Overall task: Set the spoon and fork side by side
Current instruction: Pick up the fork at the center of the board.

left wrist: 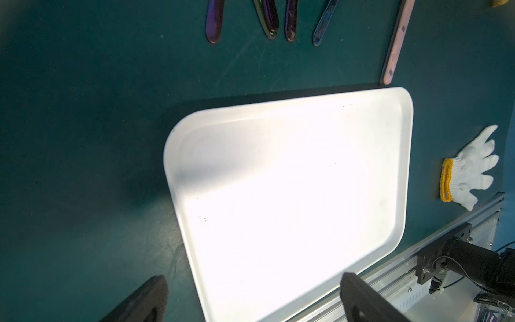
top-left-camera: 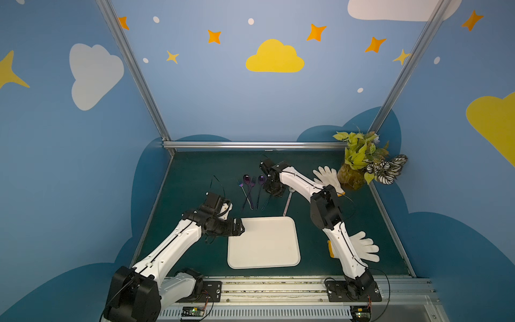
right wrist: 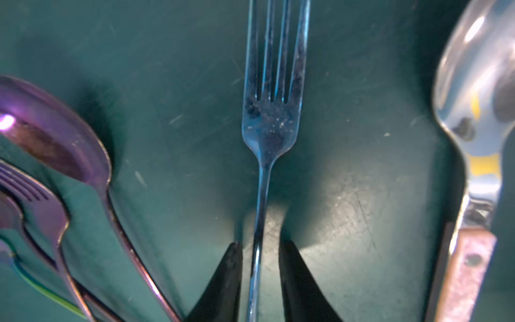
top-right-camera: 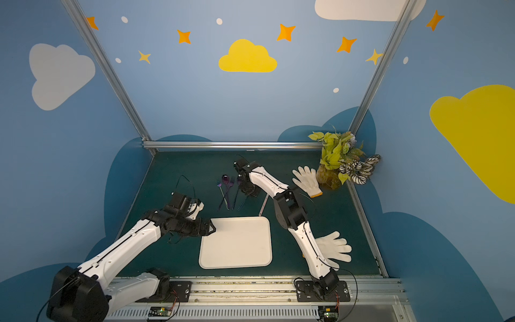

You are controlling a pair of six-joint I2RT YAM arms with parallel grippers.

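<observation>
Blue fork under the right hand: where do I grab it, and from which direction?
Grip the blue fork on its slim handle just below the head, from straight above. It lies flat, with bare mat on either side there, where the right hand straddles it.

We find the tray (top-left-camera: 263, 242) at the table's (top-left-camera: 195, 178) front middle. Behind it cutlery lies in a row: leftmost a crossed bunch (top-left-camera: 246, 189), perhaps two forks and a spoon; then the middle spoon (top-left-camera: 261, 180); then the fork (right wrist: 271, 111), between the right gripper's (right wrist: 260, 245) fingers; then the right spoon (top-left-camera: 288, 202), its handle almost reaching the tray's far right corner. The front glove (top-left-camera: 365, 246) lies right of the tray; the back glove (top-left-camera: 326, 178) sits beside the plant (top-left-camera: 359, 159) in the far right corner.
</observation>
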